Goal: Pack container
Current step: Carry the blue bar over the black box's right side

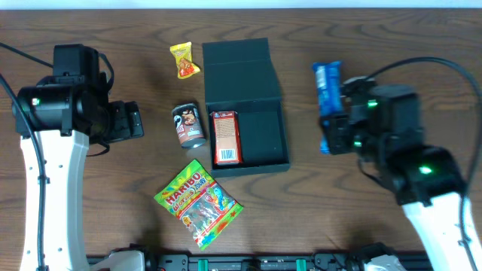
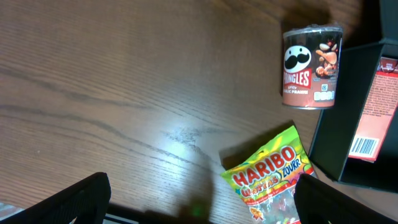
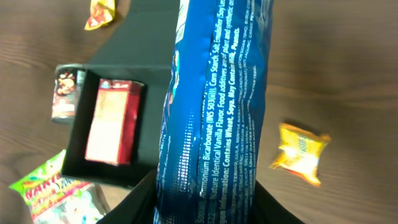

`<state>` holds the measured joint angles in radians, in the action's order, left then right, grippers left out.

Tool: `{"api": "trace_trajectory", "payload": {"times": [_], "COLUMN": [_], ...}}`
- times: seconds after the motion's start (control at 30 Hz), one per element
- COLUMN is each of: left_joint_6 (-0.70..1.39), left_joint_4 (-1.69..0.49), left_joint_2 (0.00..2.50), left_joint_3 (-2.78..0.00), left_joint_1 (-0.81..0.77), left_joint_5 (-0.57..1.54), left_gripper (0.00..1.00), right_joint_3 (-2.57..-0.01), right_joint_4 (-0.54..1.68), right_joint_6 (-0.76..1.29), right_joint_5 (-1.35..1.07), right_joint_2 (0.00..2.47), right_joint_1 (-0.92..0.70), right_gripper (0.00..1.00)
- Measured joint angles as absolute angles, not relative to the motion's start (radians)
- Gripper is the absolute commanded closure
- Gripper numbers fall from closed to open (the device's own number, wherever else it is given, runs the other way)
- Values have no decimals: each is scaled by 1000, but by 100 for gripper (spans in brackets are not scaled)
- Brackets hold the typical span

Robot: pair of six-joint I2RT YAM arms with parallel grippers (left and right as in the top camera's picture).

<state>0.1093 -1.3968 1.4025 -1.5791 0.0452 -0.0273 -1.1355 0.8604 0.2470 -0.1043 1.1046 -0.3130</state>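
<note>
Right wrist: right pincer part-closed on light, crinkly blue snack packet; left pincer wide, empty; rigid container, graspable by wall.

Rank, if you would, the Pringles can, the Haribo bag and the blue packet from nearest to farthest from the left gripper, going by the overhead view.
Measured from the left gripper:
1. Pringles can, between the gripper and the container.
2. Haribo bag, lower in the view, in front of the container.
3. blue packet, beyond the container, on the right side.
</note>
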Motion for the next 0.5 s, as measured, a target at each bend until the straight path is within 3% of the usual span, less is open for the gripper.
{"api": "trace_trajectory", "payload": {"times": [0.23, 0.5], "left_joint_6": [109, 109], "left_joint_4": [-1397, -1398], "left_joint_2": [1402, 1402], "left_joint_3": [-1579, -1579], "left_joint_1": [45, 45], "left_joint_5": [-27, -27], "left_gripper": [5, 5], "right_joint_3": [-1132, -1132], "right_joint_4": [667, 617], "right_joint_6": [358, 439], "right_joint_5": [-43, -61], "right_joint_2": [1282, 1529], "right_joint_1": [-488, -501], "right_gripper": [74, 80]}}
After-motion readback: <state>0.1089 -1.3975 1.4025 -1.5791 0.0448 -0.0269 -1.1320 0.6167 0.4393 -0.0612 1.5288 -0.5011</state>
